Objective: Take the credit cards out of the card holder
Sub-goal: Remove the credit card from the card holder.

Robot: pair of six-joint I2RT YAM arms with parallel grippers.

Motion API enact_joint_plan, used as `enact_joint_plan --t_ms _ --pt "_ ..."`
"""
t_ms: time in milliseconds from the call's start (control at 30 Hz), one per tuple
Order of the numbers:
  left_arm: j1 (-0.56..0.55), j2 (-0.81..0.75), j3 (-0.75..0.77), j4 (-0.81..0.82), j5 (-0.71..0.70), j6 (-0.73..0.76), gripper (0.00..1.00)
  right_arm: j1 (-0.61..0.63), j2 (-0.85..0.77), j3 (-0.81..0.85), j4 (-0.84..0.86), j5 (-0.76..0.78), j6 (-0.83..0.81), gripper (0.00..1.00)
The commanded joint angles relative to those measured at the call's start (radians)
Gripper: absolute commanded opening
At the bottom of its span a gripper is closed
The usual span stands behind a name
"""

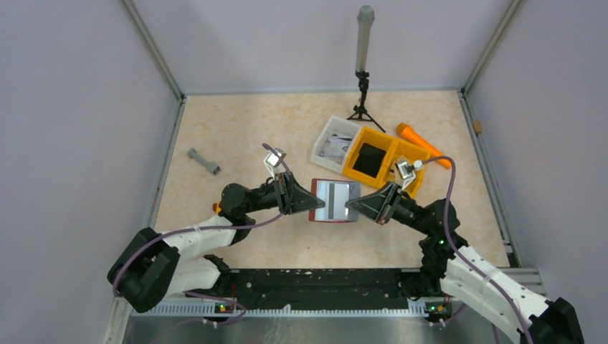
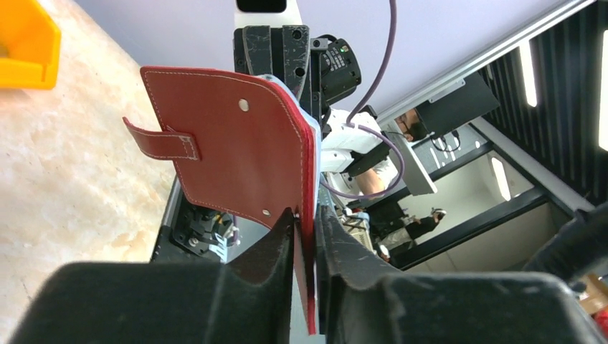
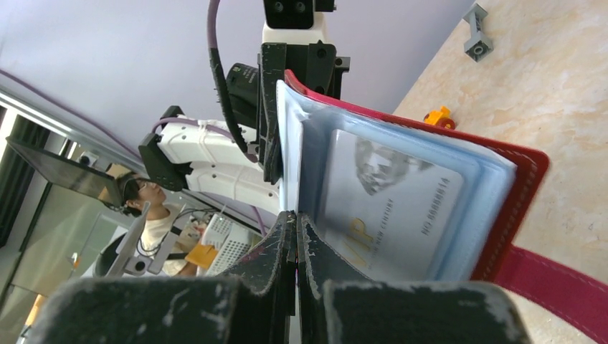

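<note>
The dark red card holder (image 1: 315, 208) hangs open above the table's middle, held between both grippers. My left gripper (image 1: 308, 201) is shut on the edge of its red cover (image 2: 229, 150), and the snap tab (image 2: 161, 142) sticks out to the left. My right gripper (image 1: 351, 208) is shut on a thin pale sleeve leaf (image 3: 288, 143) inside the holder. A whitish-grey credit card (image 3: 391, 208) marked "VIP" sits in the clear sleeves beside my right fingers (image 3: 315, 244). Pale card faces (image 1: 337, 198) show from above. The red cover (image 3: 527, 172) lies behind the sleeves.
A yellow-orange divided bin (image 1: 391, 154) and a white tray (image 1: 320, 147) stand just behind the holder. An orange tool (image 1: 423, 143) lies to their right. A black tripod (image 1: 363, 100) stands at the back. A grey piece (image 1: 203, 161) lies far left.
</note>
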Motion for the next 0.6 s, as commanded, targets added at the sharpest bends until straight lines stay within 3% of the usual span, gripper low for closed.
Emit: enact_joint_plan --t_ms 0,67,167,367,433,567 --pt "-0.006 -0.05 0.027 -0.078 -0.012 0.072 0.22 -0.015 0.012 0.021 0.026 -0.02 -0.012 0.0" --pt "-0.013 -0.072 0.042 -0.175 -0.031 0.119 0.2 -0.014 0.023 0.026 0.031 -0.026 -0.013 0.0" --pt "-0.02 -0.105 0.061 -0.305 -0.06 0.192 0.0 -0.015 0.023 0.028 0.033 -0.025 -0.014 0.0" --pt "-0.025 -0.151 0.088 -0.464 -0.084 0.279 0.06 -0.014 0.022 0.034 0.017 -0.03 -0.024 0.0" --pt "-0.026 -0.161 0.091 -0.484 -0.089 0.292 0.0 -0.015 0.019 0.037 0.011 -0.032 -0.028 0.0" --pt "-0.026 -0.192 0.073 -0.485 -0.118 0.296 0.0 -0.016 0.001 0.036 -0.03 -0.01 -0.043 0.0"
